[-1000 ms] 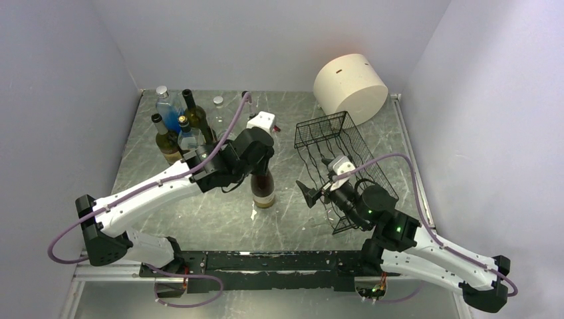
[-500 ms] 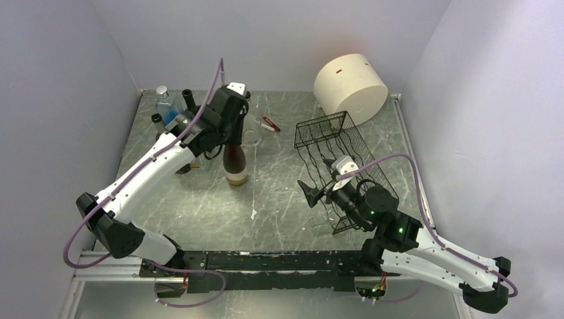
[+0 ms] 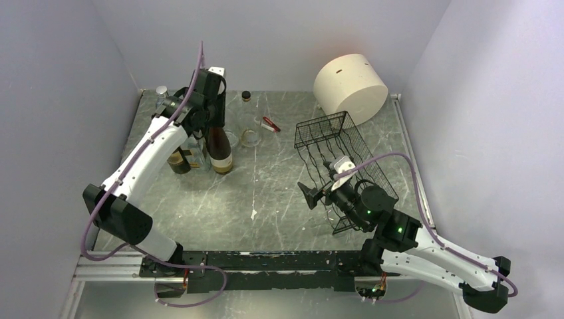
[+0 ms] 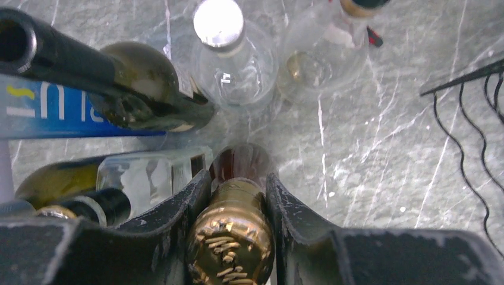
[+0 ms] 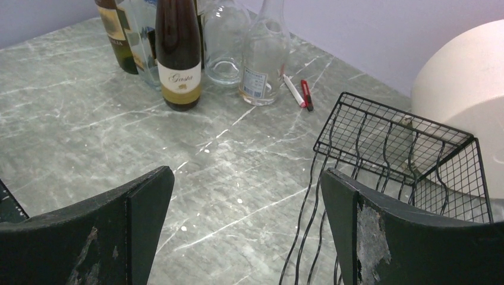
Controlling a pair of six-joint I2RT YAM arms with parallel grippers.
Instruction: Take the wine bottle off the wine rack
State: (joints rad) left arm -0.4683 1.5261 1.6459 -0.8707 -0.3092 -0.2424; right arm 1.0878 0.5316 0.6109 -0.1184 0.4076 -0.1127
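1. We saw the left gripper (image 4: 236,199) clamped on the gold-foil neck of the wine bottle (image 4: 232,237), one black finger (image 4: 190,205) pressed to each side of the cap
2. From above, the left gripper (image 3: 211,109) hung over the far left of the table (image 3: 266,199), holding the wine bottle (image 3: 219,149) upright by its top
3. In the right wrist view, the dark wine bottle (image 5: 178,53) showed a cream label; its base sat at or just above the grey marble surface, and we could not tell which
4. Just beside the held bottle stood a cluster of other bottles (image 3: 183,156), among them clear glass bottles (image 5: 226,35)
5. Two marker pens (image 5: 300,92), one white and one red, lay on the table near the clear bottles
6. The right gripper (image 5: 246,178) stood with its jaws spread wide and nothing between them
7. From above, the right gripper (image 3: 312,195) hovered at the near left edge of the wine rack (image 3: 346,159)
8. The black wire rack (image 5: 392,136) sat on the right of the table, well apart from the wine bottle, and we saw no bottle in it
9. A cream cylinder (image 3: 350,86) lay at the far right, just behind the rack
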